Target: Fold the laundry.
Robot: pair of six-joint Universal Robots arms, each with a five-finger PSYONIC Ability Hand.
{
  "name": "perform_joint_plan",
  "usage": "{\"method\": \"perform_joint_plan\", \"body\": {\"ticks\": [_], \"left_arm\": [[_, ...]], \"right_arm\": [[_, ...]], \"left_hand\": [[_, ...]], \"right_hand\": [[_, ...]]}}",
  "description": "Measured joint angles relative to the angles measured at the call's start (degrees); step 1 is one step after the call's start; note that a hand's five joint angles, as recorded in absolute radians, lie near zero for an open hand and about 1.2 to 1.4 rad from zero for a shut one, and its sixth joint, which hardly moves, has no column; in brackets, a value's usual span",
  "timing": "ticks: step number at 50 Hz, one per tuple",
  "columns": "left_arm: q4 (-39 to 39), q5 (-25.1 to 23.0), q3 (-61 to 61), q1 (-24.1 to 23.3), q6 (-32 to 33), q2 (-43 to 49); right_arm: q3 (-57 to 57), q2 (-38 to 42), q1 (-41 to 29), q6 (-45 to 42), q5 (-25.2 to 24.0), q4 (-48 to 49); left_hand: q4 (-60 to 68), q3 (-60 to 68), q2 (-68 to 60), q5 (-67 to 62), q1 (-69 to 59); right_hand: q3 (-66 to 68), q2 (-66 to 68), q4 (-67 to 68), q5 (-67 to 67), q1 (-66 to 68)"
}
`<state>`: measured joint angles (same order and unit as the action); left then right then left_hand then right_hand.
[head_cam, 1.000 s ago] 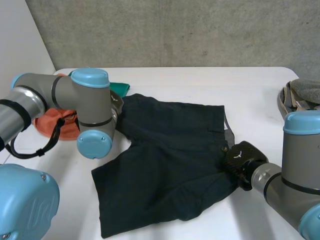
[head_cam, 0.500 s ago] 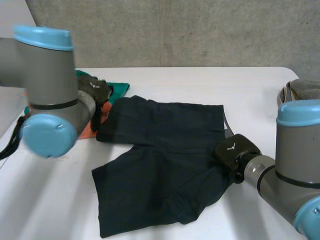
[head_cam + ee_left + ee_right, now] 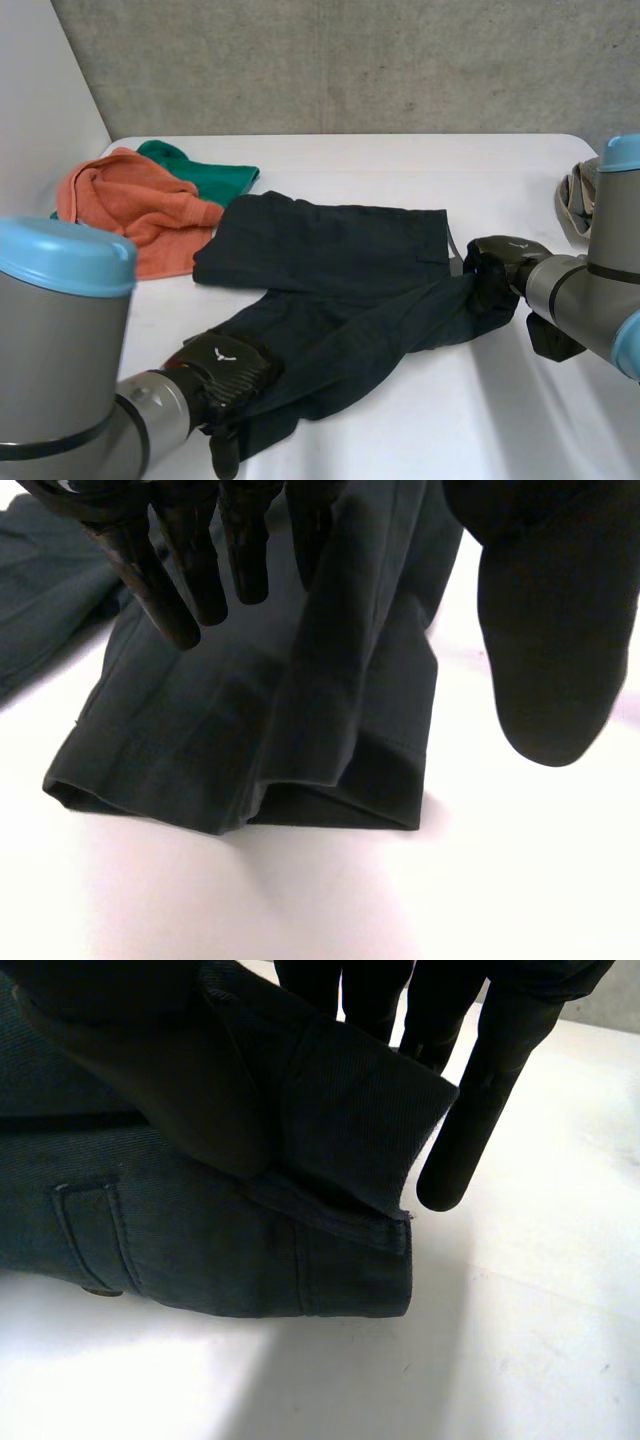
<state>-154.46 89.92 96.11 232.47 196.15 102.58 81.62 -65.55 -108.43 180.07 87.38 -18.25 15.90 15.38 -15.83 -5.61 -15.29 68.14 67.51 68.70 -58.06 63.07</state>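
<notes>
The shorts (image 3: pixel 340 270) are plain dark navy, nearly black. Beyond the black left hand (image 3: pixel 225 375), a plain orange towel (image 3: pixel 140 215) and a green cloth (image 3: pixel 215 178) lie on the white table (image 3: pixel 400 160).

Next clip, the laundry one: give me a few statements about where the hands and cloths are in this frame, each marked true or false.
1. The right hand pinches the dark shorts at their waistband end. True.
2. The orange towel lies on top of the shorts. False: it lies beside them on the table, partly over the green cloth.
3. The left hand is at a leg end of the shorts, near the hem. True.
4. The shorts are spread flat in a single layer. False: the leg by the left hand is doubled over, and the waistband is bunched in the right hand.
</notes>
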Motion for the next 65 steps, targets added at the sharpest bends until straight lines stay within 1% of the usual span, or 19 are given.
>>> {"method": "perform_joint_plan", "body": {"ticks": [3,6,8,10,12,15,19,23,25,26,28,33,42,49,55,60,61,62,65], "left_arm": [[-1.75,1.74,-0.38,-1.06,-0.30,2.48],[-2.96,2.67,-1.23,-1.71,-0.47,5.15],[-3.68,3.08,-1.97,-2.03,-0.60,6.95],[-4.39,3.56,-2.88,-2.20,-0.81,8.77],[-4.93,4.10,-3.67,-2.09,-1.02,9.94],[-5.32,4.74,-4.23,-1.69,-1.10,10.23],[-4.78,4.82,-3.80,-1.10,0.09,8.14],[-2.27,2.79,-1.48,-0.72,3.98,4.30],[-1.33,1.85,-0.48,-0.57,5.56,3.00],[-0.73,1.20,0.24,-0.43,6.61,2.22],[0.00,0.22,1.31,-0.17,8.14,1.19],[-0.66,0.06,1.96,-0.08,8.96,1.13],[-3.42,3.97,1.51,-2.39,6.27,2.35],[-3.78,5.55,2.12,-5.24,5.16,2.63],[-4.83,6.44,1.98,-6.27,4.92,3.62],[-7.10,8.49,0.64,-6.86,4.69,6.63],[-7.10,8.49,0.64,-6.86,4.69,6.63],[-7.70,9.60,0.11,-6.86,4.47,7.40],[-8.07,10.74,-0.33,-6.81,4.19,7.39]], "right_arm": [[0.52,-0.09,0.13,1.19,0.18,0.05],[1.01,-0.21,0.05,1.42,0.39,0.10],[1.27,-0.33,-0.02,1.39,0.46,0.10],[1.52,-0.59,-0.11,1.11,0.48,0.05],[1.69,-0.95,-0.16,0.40,0.41,-0.15],[2.02,-1.71,-0.13,-2.35,0.03,-1.10],[3.98,-4.12,0.27,-15.21,-1.99,-5.70],[8.20,-7.62,1.87,-36.49,-4.78,-13.14],[9.02,-8.30,2.26,-40.15,-5.20,-14.30],[10.61,-9.66,2.94,-46.55,-5.84,-15.84],[12.13,-11.00,3.29,-51.12,-6.25,-16.03],[12.77,-11.70,2.82,-48.87,-6.07,-13.10],[10.32,-9.30,1.70,-37.35,-4.58,-9.06],[9.31,-8.04,1.59,-34.39,-1.98,-7.66],[9.42,-7.93,1.44,-33.04,-1.24,-6.82],[9.68,-8.01,0.97,-32.13,-1.10,-6.67],[9.68,-8.01,0.97,-32.13,-1.10,-6.67],[9.78,-8.09,0.87,-32.15,-1.11,-6.83],[9.98,-8.30,0.81,-32.72,-1.27,-7.33]], "left_hand": [[2.52,2.65,-2.49,-2.49,-3.28],[14.48,14.79,-15.52,-14.67,-17.19],[16.83,17.09,-16.69,-16.97,-19.71],[43.30,43.59,-43.47,-43.34,-45.51],[51.06,51.01,-51.32,-50.78,-50.85],[52.34,52.21,-52.42,-51.47,-50.85],[52.35,52.24,-52.47,-51.47,-50.85],[52.35,52.24,-52.47,-51.47,-50.85],[52.34,52.24,-52.45,-51.47,-50.85],[52.29,52.24,-52.41,-51.47,-50.85],[36.65,37.01,-35.78,-36.67,-34.45],[4.72,5.80,-5.08,-5.10,-3.75],[-0.93,0.09,0.74,0.81,-0.63],[-0.70,0.33,0.47,0.51,-0.81],[4.54,5.01,-4.61,-4.86,-5.43],[42.72,43.02,-42.90,-42.69,-45.47],[42.72,43.02,-42.90,-42.69,-45.47],[51.12,51.06,-51.37,-50.70,-50.06],[52.37,52.30,-52.49,-51.20,-50.06]], "right_hand": [[0.00,0.00,0.00,0.01,0.00],[0.00,0.00,0.00,0.01,0.00],[0.00,0.00,0.00,0.01,0.00],[0.00,0.00,0.00,0.01,0.34],[0.00,0.00,0.00,0.01,0.34],[0.00,0.00,0.00,0.00,0.34],[0.00,0.00,0.00,0.01,0.34],[0.00,0.00,0.00,0.02,0.34],[0.00,0.00,0.00,0.01,0.34],[0.00,0.00,0.00,0.00,0.34],[0.00,0.00,0.00,0.01,0.34],[0.00,0.00,0.00,0.01,0.34],[0.00,0.00,0.00,0.00,0.34],[0.00,0.00,0.00,0.00,0.33],[0.00,0.00,0.00,0.01,0.33],[0.00,0.00,0.00,0.01,0.33],[0.00,0.00,0.00,0.01,0.33],[0.00,0.00,0.00,0.01,0.33],[0.00,0.00,0.00,0.00,0.33]]}}
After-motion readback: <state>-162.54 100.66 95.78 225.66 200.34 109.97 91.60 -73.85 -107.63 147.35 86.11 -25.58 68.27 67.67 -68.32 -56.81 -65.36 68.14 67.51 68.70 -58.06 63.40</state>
